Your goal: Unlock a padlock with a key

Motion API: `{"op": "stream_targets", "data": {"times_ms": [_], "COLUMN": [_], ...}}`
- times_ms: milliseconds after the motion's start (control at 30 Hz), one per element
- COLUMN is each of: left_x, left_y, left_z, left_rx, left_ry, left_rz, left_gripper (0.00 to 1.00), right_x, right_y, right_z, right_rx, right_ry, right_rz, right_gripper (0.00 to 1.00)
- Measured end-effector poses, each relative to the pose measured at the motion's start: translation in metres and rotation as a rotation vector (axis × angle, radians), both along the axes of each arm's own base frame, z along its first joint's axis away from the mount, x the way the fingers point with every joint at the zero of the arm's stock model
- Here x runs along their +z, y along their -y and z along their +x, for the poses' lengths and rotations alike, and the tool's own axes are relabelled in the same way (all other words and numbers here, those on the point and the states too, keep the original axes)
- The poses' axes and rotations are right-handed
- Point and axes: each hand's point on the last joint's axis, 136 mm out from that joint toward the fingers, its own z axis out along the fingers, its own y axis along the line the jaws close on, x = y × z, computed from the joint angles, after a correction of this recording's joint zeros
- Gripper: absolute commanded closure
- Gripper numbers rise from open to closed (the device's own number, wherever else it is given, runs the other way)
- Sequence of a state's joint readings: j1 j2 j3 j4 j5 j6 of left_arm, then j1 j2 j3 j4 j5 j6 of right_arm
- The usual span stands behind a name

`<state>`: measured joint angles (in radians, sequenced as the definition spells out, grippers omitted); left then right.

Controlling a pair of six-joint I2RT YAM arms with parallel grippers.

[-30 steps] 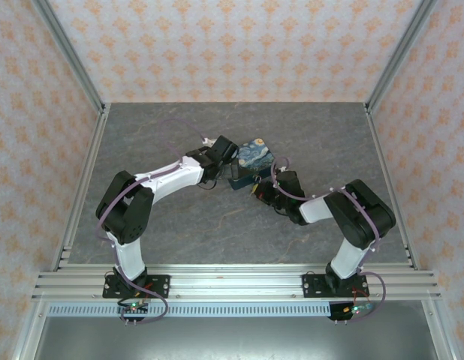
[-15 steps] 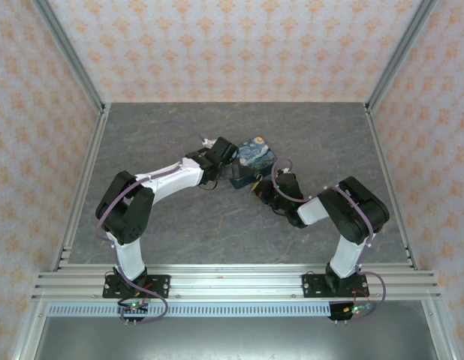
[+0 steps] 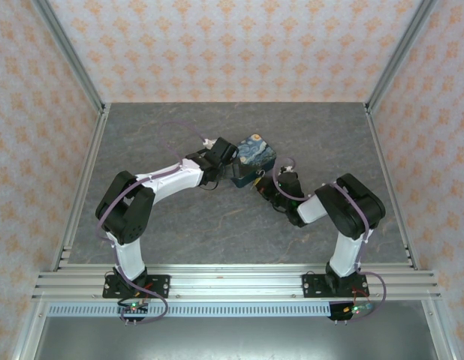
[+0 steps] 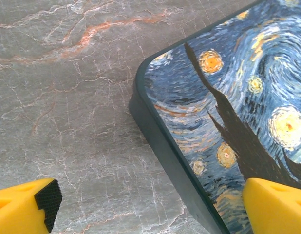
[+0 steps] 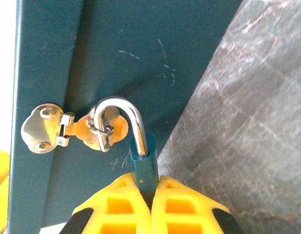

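- Left claw: spread wide, straddling a corner of the starry-night tin; one finger over the grey marbled bench, the other over the lid.
- Padlock: small teal body, bright silver shackle hooked through the brass hasp on the tin's dark side.
- Right claw: shut at the bottom of the padlock's body.

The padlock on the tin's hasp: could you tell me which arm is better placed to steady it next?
Right, probably: the right hand is shut by the padlock at the hasp, while the left hand hangs open over the tin.
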<state>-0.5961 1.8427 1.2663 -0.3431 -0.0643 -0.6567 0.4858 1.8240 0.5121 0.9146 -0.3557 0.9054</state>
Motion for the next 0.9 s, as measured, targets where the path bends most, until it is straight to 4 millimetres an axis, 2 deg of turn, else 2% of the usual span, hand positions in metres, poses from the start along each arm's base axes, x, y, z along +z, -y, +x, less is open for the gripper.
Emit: {"op": "stream_targets", "data": {"times_ms": [600,767,900], "left_x": [-0.001,-0.001,-0.001], "left_y": [0.004,0.004,0.004], "left_z": [0.0,0.0,0.0], "left_rx": [-0.014,-0.015,-0.015], "left_ry": [-0.003,-0.003,-0.004], "left_rz": [-0.019,-0.019,-0.018], "left_gripper": [0.08,0.08,0.06], "right_x": [0.008,0.006,-0.003], "right_y": [0.013,0.029,0.04], "right_z": [0.029,0.036,0.026], "right_rx": [-0.043,-0.078,-0.085], "right_ry": [0.007,0.001,-0.028], "right_rz": [0.017,0.017,0.003], "right_gripper": [1.0,1.0,1.0]}}
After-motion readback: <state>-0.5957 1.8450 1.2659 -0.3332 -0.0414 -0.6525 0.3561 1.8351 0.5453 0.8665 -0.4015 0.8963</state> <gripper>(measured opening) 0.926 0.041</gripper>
